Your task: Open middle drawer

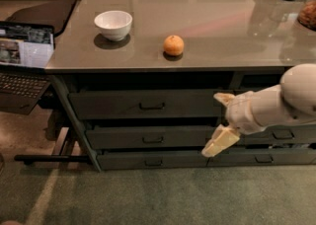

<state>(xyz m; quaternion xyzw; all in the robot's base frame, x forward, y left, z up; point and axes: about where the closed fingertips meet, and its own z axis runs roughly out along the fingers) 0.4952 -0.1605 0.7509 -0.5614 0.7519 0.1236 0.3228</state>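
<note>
The middle drawer (pixel 148 136) is a dark grey-green front with a small bar pull (pixel 152 140), second of three stacked under the left part of the counter. It looks shut. My gripper (pixel 221 120) is open and empty. It hangs in front of the drawer fronts at the right end of this column. Its upper finger (pixel 223 97) is level with the top drawer (pixel 143 103) and its lower finger (pixel 218 143) is level with the middle drawer's right edge. It is well to the right of the pull and not touching it.
A white bowl (pixel 113 23) and an orange (pixel 173 45) sit on the grey countertop (pixel 222 26). The bottom drawer (pixel 153 161) is slimmer. More drawers (pixel 284 135) lie behind my arm at right. An open laptop (pixel 22 56) stands at the left, above green carpet.
</note>
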